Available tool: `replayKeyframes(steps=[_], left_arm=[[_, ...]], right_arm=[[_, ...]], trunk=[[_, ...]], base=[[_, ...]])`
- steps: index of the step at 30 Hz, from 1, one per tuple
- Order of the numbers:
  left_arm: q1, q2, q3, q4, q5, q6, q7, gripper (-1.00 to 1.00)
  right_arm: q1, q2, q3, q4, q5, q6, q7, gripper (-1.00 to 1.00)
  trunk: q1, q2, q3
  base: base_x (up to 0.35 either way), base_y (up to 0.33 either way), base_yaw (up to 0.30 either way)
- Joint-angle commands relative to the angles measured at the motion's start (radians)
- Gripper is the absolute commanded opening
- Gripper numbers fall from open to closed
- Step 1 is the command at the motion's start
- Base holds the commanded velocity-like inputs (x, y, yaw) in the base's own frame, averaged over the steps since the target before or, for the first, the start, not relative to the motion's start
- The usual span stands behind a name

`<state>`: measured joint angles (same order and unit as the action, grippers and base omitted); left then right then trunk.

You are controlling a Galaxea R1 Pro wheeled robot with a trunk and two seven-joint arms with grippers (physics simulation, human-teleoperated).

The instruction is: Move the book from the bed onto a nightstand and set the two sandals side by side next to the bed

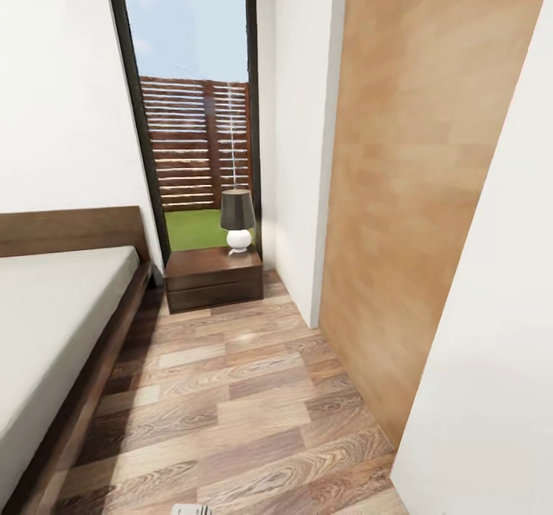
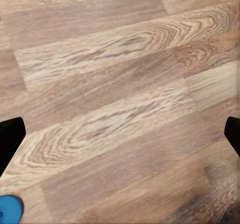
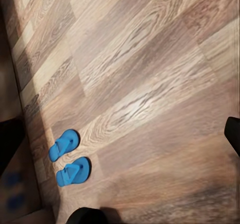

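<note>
The bed [image 1: 54, 323], with its grey mattress and dark wooden frame, fills the left of the head view. Beyond its head-side corner stands the nightstand [image 1: 213, 275], with a lamp [image 1: 237, 219] on top. In the right wrist view the two sandals [image 3: 64, 145] [image 3: 73, 172] lie side by side on the plank floor, close to a dark glossy edge [image 3: 12, 194] that mirrors their blue. A blue sandal tip [image 2: 9, 209] shows in the left wrist view. My left gripper [image 2: 120, 136] and right gripper [image 3: 120, 139] both hang open over bare floor. The book is out of view.
A tall dark-framed window [image 1: 192, 100] rises behind the nightstand. A white wall corner [image 1: 299, 154] and a wood-panelled surface [image 1: 407, 193] close off the right. A strip of wood-plank floor [image 1: 230, 407] runs between the bed and that wall.
</note>
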<state>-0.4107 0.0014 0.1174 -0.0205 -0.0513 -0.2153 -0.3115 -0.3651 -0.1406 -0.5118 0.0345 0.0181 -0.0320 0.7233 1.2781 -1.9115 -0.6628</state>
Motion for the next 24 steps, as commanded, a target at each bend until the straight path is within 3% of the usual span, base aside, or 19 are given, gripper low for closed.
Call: replayKeyframes(steps=[1, 7, 16, 24], left_arm=[[0.0, 0.0, 0.008, 0.001, -0.005, -0.003, -0.003, 1.0], [0.0, 0.0, 0.008, 0.001, -0.005, -0.003, -0.003, 1.0], [0.0, 0.0, 0.007, 0.001, -0.006, -0.003, -0.003, 1.0], [0.0, 0.0, 0.008, 0.001, -0.006, -0.003, -0.003, 1.0]], right_arm=[[-0.002, -0.001, -0.004, 0.004, 0.002, -0.003, 0.002, 1.0], [-0.002, 0.0, -0.004, 0.004, 0.002, -0.003, 0.002, 1.0], [-0.002, -0.001, -0.004, 0.004, 0.002, -0.003, 0.002, 1.0], [-0.002, 0.0, -0.004, 0.004, 0.002, -0.003, 0.002, 1.0]], trunk=[[0.0, 0.0, -0.001], [0.0, 0.0, -0.001], [0.0, 0.0, -0.001], [0.0, 0.0, -0.001]], base=[[0.0, 0.0, -0.289], [0.0, 0.0, -0.215], [0.005, -0.003, -0.012], [0.158, -0.12, 0.0]])
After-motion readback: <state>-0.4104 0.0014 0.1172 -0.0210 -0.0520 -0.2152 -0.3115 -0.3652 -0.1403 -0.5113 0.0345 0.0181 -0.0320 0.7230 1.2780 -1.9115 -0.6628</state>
